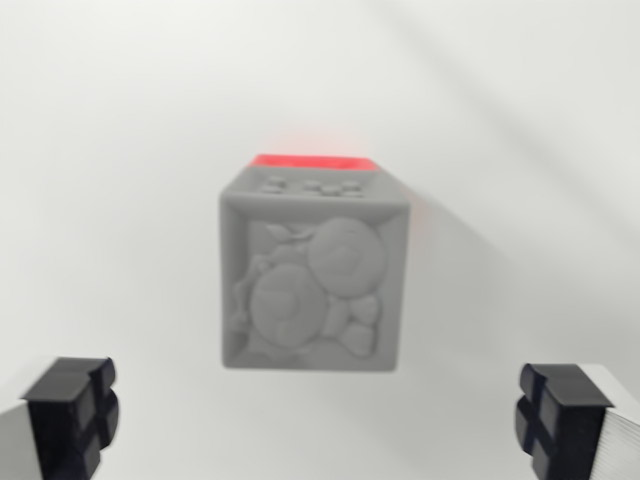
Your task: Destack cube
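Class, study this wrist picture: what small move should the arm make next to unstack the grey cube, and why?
Probably ease straight down toward the grey cube. The gripper is open, its fingers wide apart and touching nothing. The cube sits between them, a little toward the picture's top, on something red of which only an edge shows. Closing now would grip nothing.

The grey cube (312,272) at frame centre is blurring its relief carving and hiding all but a sliver of the red cube (314,161) behind it, while the bottom corners are cropping the gripper fingers (72,412).
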Action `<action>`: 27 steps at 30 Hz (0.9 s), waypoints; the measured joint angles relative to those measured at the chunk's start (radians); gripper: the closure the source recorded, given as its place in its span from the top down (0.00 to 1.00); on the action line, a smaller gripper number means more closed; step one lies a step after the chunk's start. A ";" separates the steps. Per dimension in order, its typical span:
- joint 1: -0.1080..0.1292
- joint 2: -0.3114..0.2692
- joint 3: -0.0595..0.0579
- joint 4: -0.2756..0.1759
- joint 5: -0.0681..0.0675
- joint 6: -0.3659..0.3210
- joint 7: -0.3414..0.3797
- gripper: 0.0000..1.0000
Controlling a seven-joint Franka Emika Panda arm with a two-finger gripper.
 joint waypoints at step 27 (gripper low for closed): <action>-0.021 0.196 0.044 0.007 0.116 0.182 -0.084 1.00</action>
